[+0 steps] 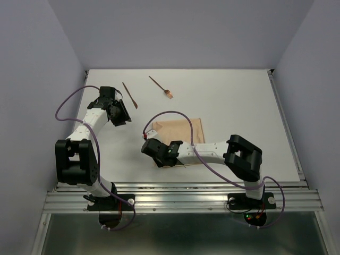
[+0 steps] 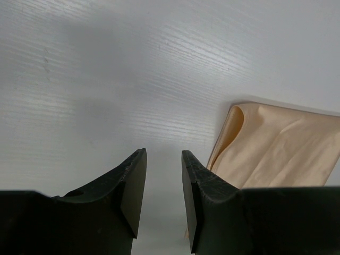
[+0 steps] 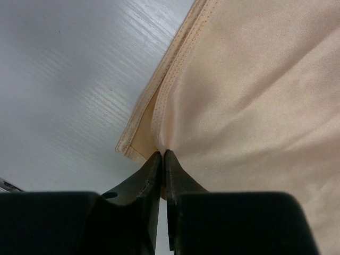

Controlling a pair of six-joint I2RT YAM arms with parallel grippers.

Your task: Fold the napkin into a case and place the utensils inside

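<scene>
While the right arm lies bent across the near side of the worktop (image 1: pixel 228 101), I log the right tool (image 3: pixel 162 154) as closed on the napkin (image 3: pixel 249 79). In the right wrist view its two fingers meet with only a hairline between them, and the top layer of cloth bunches into a small pucker right at their tips. The grip point sits just inside the near-left corner of the cloth, beside the stitched hem. A lower layer shows under the raised edge there, so the cloth lies at least doubled. From the top view the napkin is a tan rectangle lying roughly mid-worktop, slightly skewed, with the right tool over its near-left corner and hiding part of it. The left tool (image 2: pixel 163 154) is open: its fingers stand apart with bare worktop visible through the gap and nothing between them. It hangs over the worktop to the left of the napkin, not touching it. The left wrist view catches the cloth's rolled left edge off to the right of the fingers. The plain utensil (image 1: pixel 129 94) lies on the worktop toward the far side, just beyond the left tool, pointing roughly away from the arms. The forked utensil (image 1: pixel 160 86) lies to its right, apart from it and angled, with its paler head on the end nearer the napkin. Neither touches the cloth. I cannot tell from any view whether the left tool touches the surface.
</scene>
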